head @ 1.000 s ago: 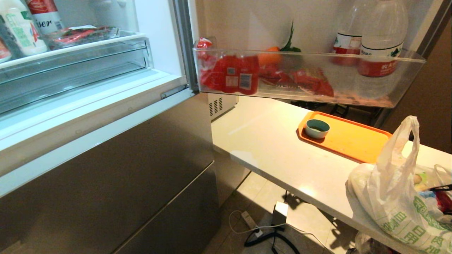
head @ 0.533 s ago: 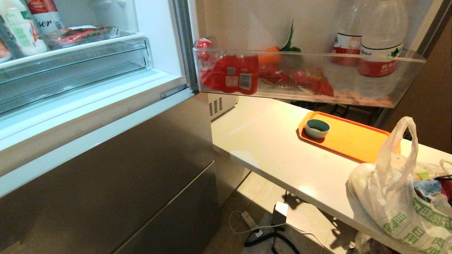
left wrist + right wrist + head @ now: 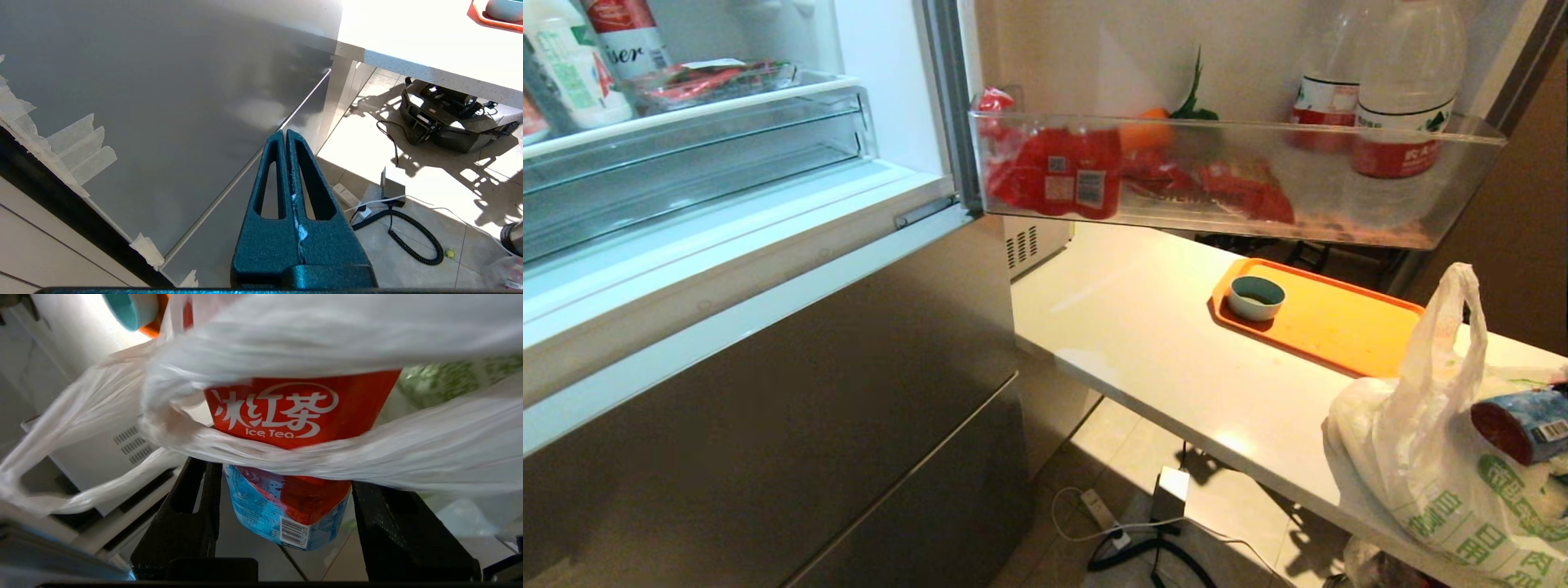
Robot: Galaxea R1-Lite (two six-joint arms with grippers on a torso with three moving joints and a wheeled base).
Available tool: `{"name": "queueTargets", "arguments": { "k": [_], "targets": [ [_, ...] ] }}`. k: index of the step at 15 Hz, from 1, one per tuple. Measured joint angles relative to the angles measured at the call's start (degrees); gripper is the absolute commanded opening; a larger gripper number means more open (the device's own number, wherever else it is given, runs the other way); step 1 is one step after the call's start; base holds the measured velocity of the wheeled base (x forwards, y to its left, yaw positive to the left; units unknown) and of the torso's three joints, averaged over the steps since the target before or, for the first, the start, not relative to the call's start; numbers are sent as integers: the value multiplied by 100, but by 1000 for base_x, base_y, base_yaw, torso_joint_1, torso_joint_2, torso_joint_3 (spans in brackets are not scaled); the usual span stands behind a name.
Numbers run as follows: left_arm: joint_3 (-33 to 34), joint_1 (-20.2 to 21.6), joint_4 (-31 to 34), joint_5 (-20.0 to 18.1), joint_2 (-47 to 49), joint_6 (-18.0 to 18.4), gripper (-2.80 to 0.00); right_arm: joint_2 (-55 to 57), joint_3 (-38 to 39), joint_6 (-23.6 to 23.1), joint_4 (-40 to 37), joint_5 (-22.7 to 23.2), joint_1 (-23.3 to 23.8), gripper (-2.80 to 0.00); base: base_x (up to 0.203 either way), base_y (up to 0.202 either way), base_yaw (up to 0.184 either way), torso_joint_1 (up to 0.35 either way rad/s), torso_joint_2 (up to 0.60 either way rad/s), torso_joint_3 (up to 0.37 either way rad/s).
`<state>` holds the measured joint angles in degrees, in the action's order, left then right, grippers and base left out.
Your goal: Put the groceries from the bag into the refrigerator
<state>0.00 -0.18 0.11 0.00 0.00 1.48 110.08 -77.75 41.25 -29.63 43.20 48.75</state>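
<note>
Right now the right gripper (image 3: 282, 506) is clamped on an iced-tea bottle (image 3: 300, 412), half out of the bag (image 3: 1429, 465) on the counter (image 3: 1143, 343). Risk: bag handle (image 3: 171, 428) is draped over the bottle, could snag & drag the bag off the edge. Left gripper (image 3: 286, 143) pressed together by the fridge (image 3: 768, 425).

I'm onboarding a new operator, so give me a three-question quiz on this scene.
1. True or false: the refrigerator has its upper door shut.
2. Which end effector grips the ice tea bottle?
3. What stands on the orange tray? A: teal bowl. B: carrot. C: can.

Key:
1. False, the door is open.
2. The right end effector, at the bag.
3. A.
</note>
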Motion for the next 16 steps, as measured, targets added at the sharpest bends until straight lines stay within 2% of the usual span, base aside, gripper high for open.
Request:
{"name": "queueTargets", "arguments": {
  "k": [3,7,11,16],
  "targets": [
    [0,-2,0,0,0,0,-280,-183,-15,61,-140,421,-5,-280,0,0,0,0,0,0],
    [0,0,-1,0,0,-2,-280,-413,-90,69,-225,503,-84,-280,0,0,0,0,0,0],
    [0,0,-1,0,0,-2,-280,-659,-122,72,-481,953,-225,-280,0,0,0,0,0,0],
    [0,0,0,0,0,-2,-280,-1117,-78,86,-691,969,-617,-280,0,0,0,0,0,0]
  ]
}}
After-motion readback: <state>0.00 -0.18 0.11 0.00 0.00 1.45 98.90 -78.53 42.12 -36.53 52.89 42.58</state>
